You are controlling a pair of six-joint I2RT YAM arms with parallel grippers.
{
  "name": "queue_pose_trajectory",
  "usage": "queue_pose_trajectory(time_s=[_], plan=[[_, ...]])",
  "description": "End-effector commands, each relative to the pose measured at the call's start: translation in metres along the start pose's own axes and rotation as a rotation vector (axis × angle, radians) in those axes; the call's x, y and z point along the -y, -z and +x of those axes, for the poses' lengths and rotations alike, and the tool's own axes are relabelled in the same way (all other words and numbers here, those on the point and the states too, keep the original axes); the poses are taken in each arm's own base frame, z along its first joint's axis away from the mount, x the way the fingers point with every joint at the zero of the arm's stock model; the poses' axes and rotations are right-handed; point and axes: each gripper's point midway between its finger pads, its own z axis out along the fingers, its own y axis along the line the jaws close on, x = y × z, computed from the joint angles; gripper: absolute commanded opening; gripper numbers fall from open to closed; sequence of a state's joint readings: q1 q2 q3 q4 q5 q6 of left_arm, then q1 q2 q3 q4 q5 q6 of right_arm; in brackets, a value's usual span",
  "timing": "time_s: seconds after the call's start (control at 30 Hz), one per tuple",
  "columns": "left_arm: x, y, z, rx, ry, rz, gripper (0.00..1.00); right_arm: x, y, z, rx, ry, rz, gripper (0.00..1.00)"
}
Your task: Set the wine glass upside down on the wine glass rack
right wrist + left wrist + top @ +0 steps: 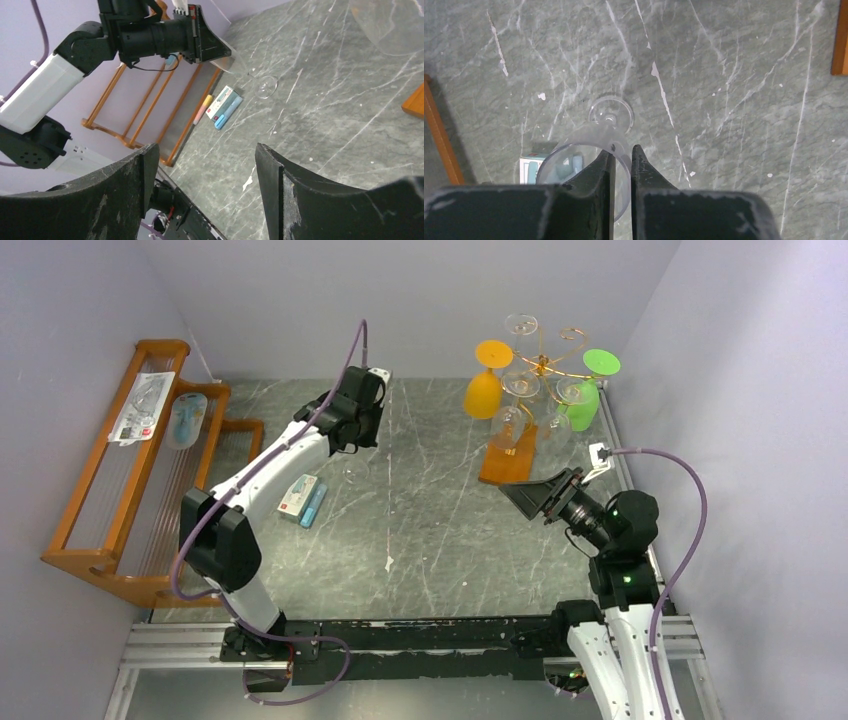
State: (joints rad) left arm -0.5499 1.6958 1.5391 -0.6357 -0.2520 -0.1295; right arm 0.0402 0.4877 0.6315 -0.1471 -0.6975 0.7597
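Left gripper [623, 150] clamped on rim of the clear wine glass [574, 162], one finger inside the bowl, one outside, only the glass wall between them. Glass sits left of table centre, well apart from the wine glass rack [545, 365]. Right wrist view: glass tilted, bowl up at the left gripper, foot down at the table [440, 540]; can't tell if the foot touches or just clears it.

Right gripper [205, 150] wide apart, holding nothing, hanging over the right side of the table just near of the rack's wooden base [508, 458].

Rack stands at far right. An orange glass [485, 380] and a green glass [590, 390] are upside down at it, with clear glasses [520, 385] among its arms.

Small box [298, 497] with a blue pen [313, 506] just beside it lies on the table near the left arm. Slatted wooden rack [120, 500] is on the far left with two packets [145, 405] on top.
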Motion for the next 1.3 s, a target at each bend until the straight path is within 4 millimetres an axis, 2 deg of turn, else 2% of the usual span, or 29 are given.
queue_pose_trajectory(time_s=[0.0,0.17,0.4,0.57,0.7,0.87,1.0,1.27], plan=[[0.006,0.023,-0.015,0.054,-0.013,0.026,0.05,0.008,0.0,0.002,0.022,-0.059,0.032,0.74],[0.033,0.051,-0.024,0.1,-0.012,0.164,0.05,0.024,0.0,0.01,0.046,-0.158,0.085,0.73],[0.092,0.105,-0.04,0.283,0.04,0.469,0.05,0.049,0.008,0.014,0.155,-0.335,0.2,0.73],[0.123,0.122,-0.033,0.365,0.087,0.591,0.05,0.075,0.013,0.021,0.234,-0.522,0.3,0.75],[0.147,0.133,-0.015,0.432,0.1,0.657,0.05,0.09,0.023,0.022,0.29,-0.571,0.389,0.76],[0.168,0.15,0.008,0.526,0.12,0.725,0.05,0.112,0.023,0.049,0.257,-0.732,0.458,0.74],[0.19,0.165,0.015,0.592,0.12,0.792,0.05,0.121,0.017,0.064,0.223,-0.827,0.462,0.67],[0.228,0.186,0.014,0.69,0.099,0.807,0.05,0.128,0.003,0.082,0.125,-0.91,0.478,0.67]])
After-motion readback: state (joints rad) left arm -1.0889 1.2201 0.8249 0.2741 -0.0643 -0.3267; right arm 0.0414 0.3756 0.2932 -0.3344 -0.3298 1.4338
